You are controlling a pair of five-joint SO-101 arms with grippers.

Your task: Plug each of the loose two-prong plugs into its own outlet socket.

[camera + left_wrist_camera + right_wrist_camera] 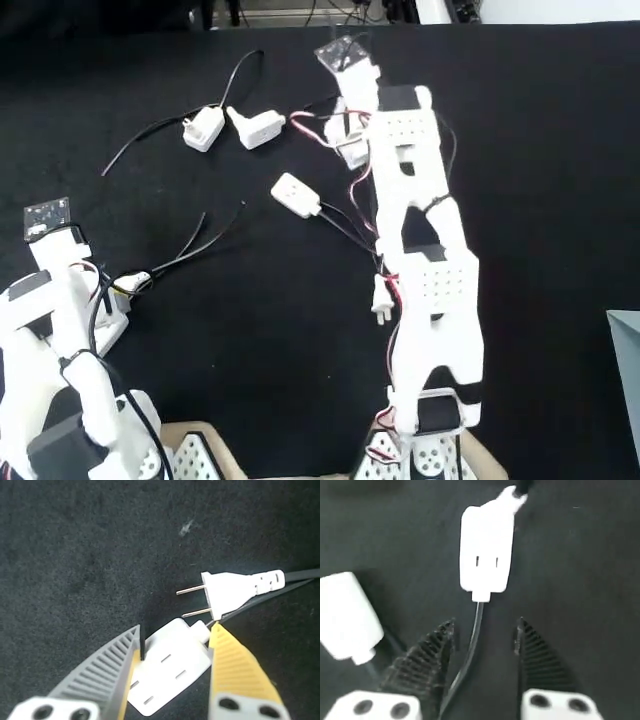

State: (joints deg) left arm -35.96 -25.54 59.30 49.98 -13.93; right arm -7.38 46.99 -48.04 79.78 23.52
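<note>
Left wrist view: left jaws clamp white plastic socket block [170,672]; right jaws open. White two-prong plug [225,592] probably light; grip body.

I count two arms at the table: the left arm [45,330] and the right arm [425,270]. The high view gives me three white sockets: first socket [203,128], second socket [257,127], third socket [296,194]. The left wrist view adds a fourth socket [167,672]. Loose two-prong plugs number two: near plug [381,298] and far plug [131,283].
</note>
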